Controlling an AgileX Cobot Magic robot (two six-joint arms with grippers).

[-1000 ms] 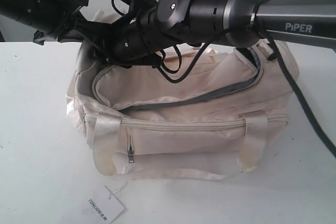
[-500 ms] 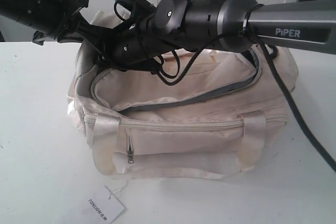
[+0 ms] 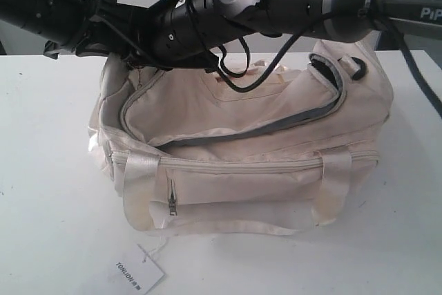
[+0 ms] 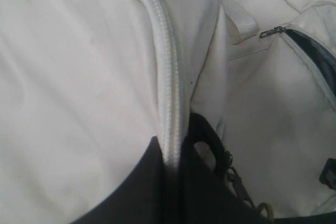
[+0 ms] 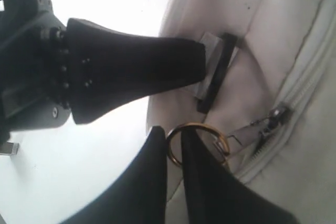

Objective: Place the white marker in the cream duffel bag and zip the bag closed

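Tabletop (image 3: 48, 191) room beside cream duffel bag (image 3: 262, 164)

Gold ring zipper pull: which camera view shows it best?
Right wrist view: the gold ring zipper pull sits close-up in the right pincer. Left wrist view: perhaps a sliver; exterior view: hidden behind arms.

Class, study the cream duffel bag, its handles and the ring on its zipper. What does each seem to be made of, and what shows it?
The cream duffel bag looks like soft matte woven fabric: it slumps and creases. Its handles seem satin-like ribbon, from their sheen. The ring is probably polished metal: gold-coloured, with bright glints.
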